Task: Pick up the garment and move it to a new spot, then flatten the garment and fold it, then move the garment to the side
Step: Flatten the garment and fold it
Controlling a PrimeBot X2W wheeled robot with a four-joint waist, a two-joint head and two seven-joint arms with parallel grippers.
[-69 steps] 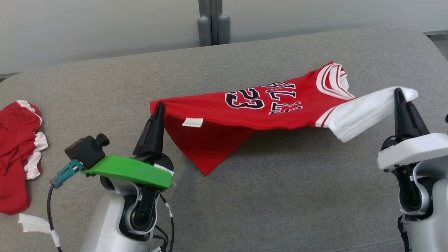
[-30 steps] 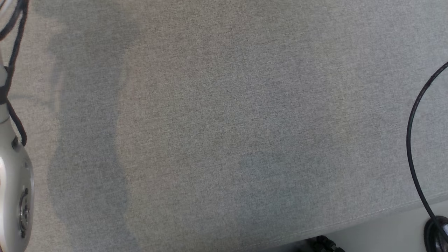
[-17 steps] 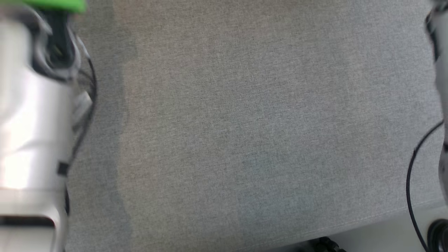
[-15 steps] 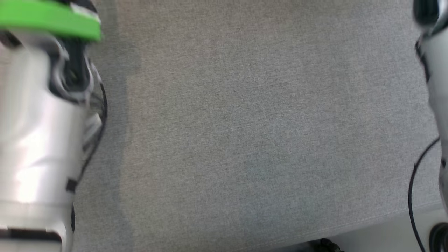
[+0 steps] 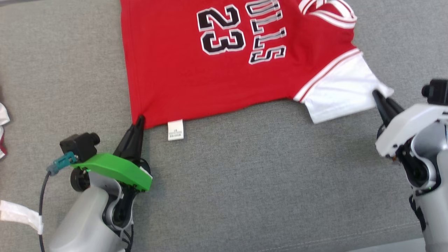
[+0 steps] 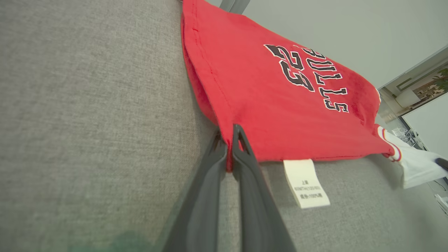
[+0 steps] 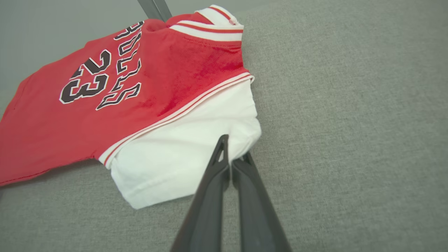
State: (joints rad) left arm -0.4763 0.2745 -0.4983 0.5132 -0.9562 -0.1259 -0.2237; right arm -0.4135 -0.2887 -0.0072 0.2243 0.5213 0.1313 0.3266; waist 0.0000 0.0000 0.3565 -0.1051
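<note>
- Two grippers are listed, each pressed together on cloth.
- One shirt point(image 5: 210, 80), red, printed "23" with block lettering in black and white. It is spread on the grey cushion point(image 5: 262, 182) at twelve o'clock in the head view, and its upper edge is cut off by the frame.
- One left gripper point(image 5: 139, 120), found at eight o'clock in the head view. It is pinched on the corner of the shirt's hem. In the left wrist view the left gripper point(image 6: 231, 140) is seen with a strip of red cloth clamped between its dark fingers point(image 6: 210, 182).
- One right gripper point(image 5: 376, 95), found at three o'clock in the head view. It is closed on the tip of the white sleeve point(image 5: 339, 91). In the right wrist view the right gripper point(image 7: 231, 154) is seen with its fingers meeting at the sleeve's edge.
- One white sleeve, trimmed with red and white stripes, drawn out from the shirt's body toward four o'clock.
- One label point(image 5: 175, 130), white and printed, sewn to the hem and laid on the cushion just beside the left gripper, on its three o'clock side.
- One green bracket point(image 5: 112, 169), carried on the left wrist, with a black camera point(image 5: 78, 145) at its ten o'clock.
- One scrap of red-and-white cloth point(image 5: 2, 133), cut off at nine o'clock in the head view, well apart from the shirt.
</note>
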